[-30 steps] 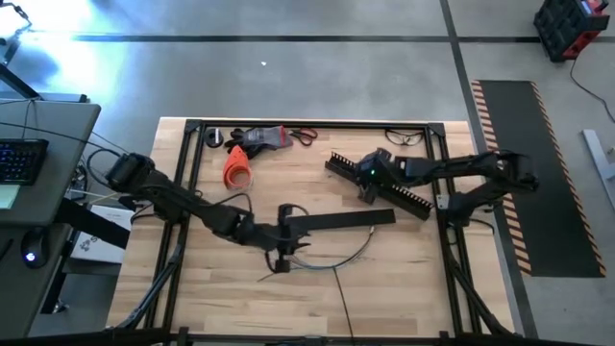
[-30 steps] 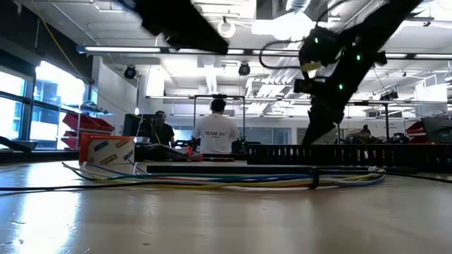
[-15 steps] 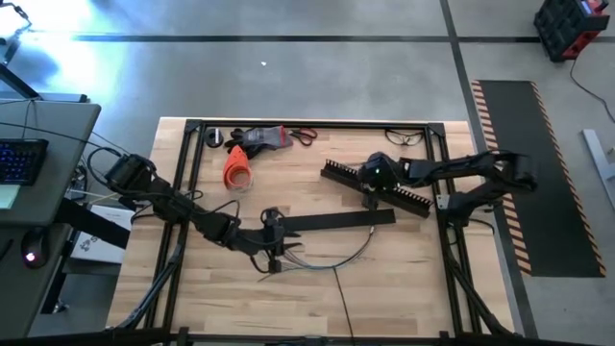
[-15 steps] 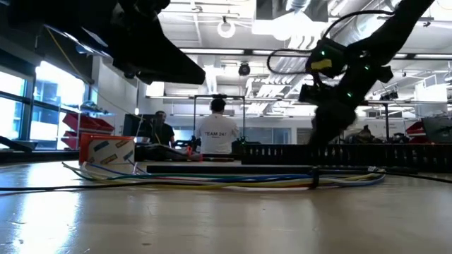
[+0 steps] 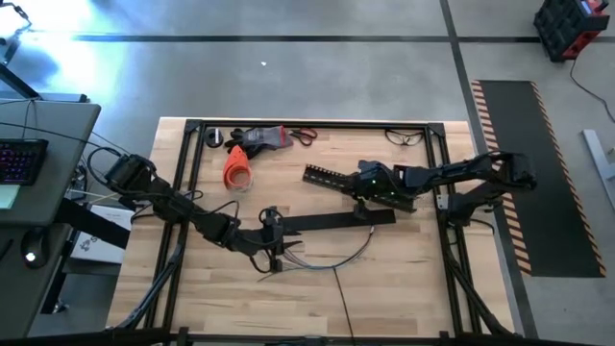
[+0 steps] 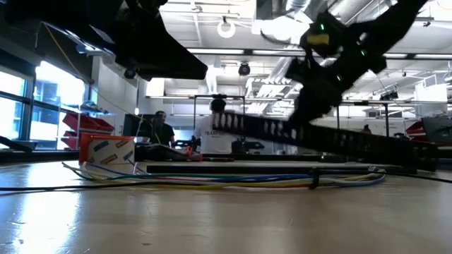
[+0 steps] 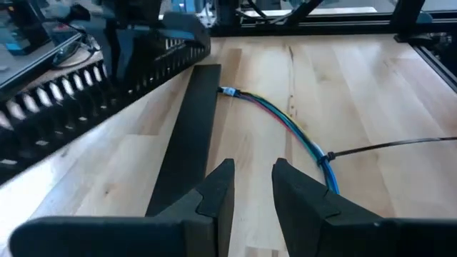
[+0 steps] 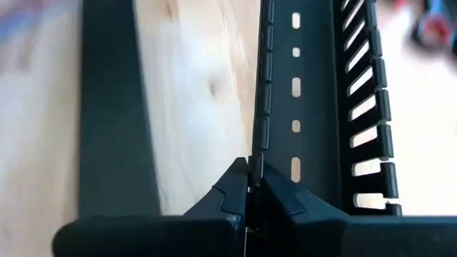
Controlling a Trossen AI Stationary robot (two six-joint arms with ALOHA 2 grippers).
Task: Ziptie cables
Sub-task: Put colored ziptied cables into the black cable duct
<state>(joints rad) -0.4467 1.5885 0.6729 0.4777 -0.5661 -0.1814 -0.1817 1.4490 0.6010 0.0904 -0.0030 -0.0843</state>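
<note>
1. The cables (image 5: pixel 332 258) lay on the desk (image 5: pixel 404 288) toward six o'clock, long axis running nine to three, bowed.
2. Left claw (image 5: pixel 276 252) hovered at their nine-o'clock end, partly parted, grasping nothing.
3. Right claw (image 5: pixel 363 199), clenched on the comb-toothed channel (image 5: pixel 332 179), held it raised; zip-tying seemed still ahead.

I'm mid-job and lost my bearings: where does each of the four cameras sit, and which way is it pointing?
High: overhead, looking straight down on the table; both arms show.
Low: at table-top height, looking across the cables into the room; arms overhead.
Left wrist: on the left arm, past the left gripper, jaws slightly apart, toward the flat black bar and cables.
Right wrist: on the right arm; right gripper shut on the comb-toothed channel.
Shared: all four show the channel.
</note>
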